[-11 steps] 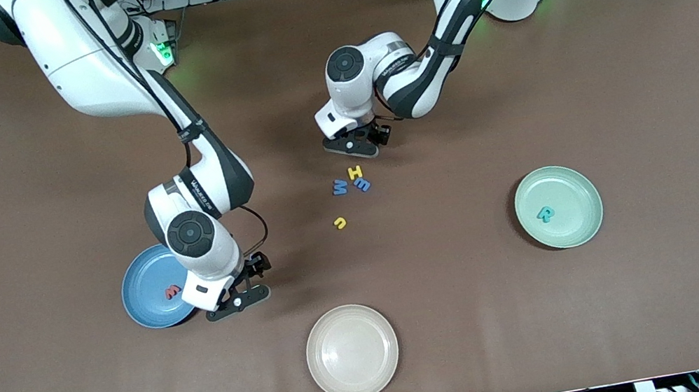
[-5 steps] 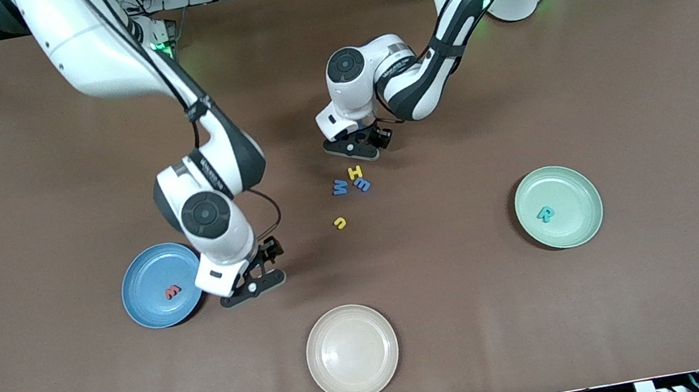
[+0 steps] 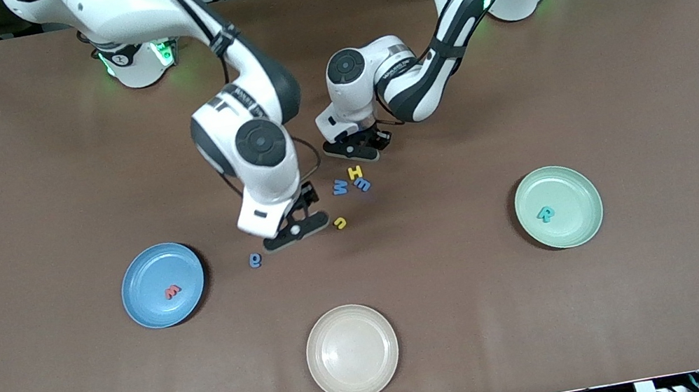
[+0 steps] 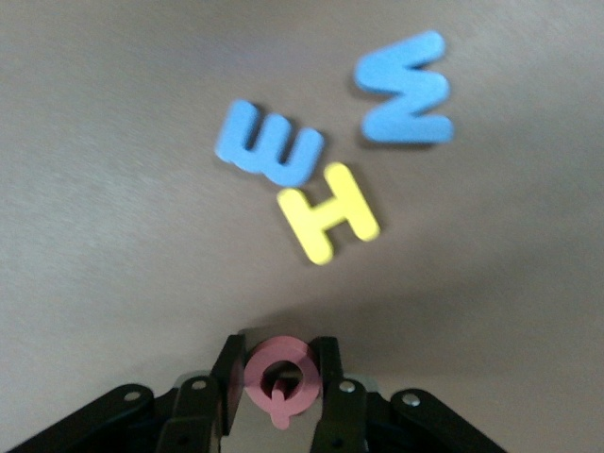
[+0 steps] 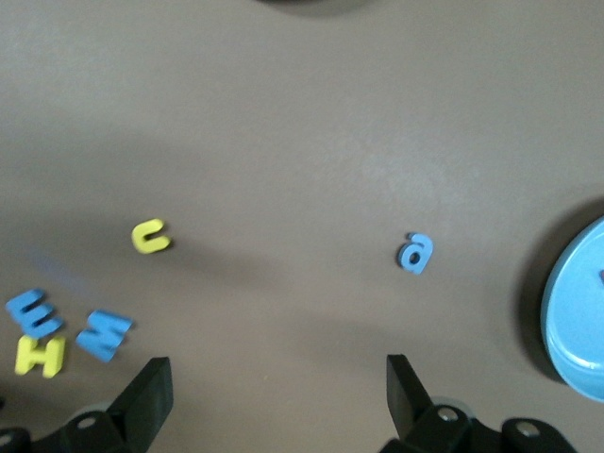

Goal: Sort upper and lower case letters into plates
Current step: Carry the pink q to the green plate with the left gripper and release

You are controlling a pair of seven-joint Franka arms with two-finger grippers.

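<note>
My left gripper (image 3: 359,149) is shut on a pink-red letter Q (image 4: 280,377) and holds it over the table next to a cluster of three letters: a yellow H (image 3: 355,171), a blue M (image 3: 339,187) and a smaller blue letter (image 3: 362,184). My right gripper (image 3: 295,228) is open and empty, over the table between a small blue letter (image 3: 254,260) and a small yellow letter (image 3: 340,223). The blue plate (image 3: 146,272) holds a red letter (image 3: 172,291). The pale green plate (image 3: 568,188) holds a teal R (image 3: 544,214).
A cream-beige plate (image 3: 352,351) sits near the table's front edge, nearer to the front camera than the letters. The right wrist view shows the blue plate's rim (image 5: 576,321), the small blue letter (image 5: 415,253) and the small yellow letter (image 5: 149,236).
My right arm has swung from beside the blue plate toward the middle letters, uncovering the small blue letter. My left gripper has hardly moved.
</note>
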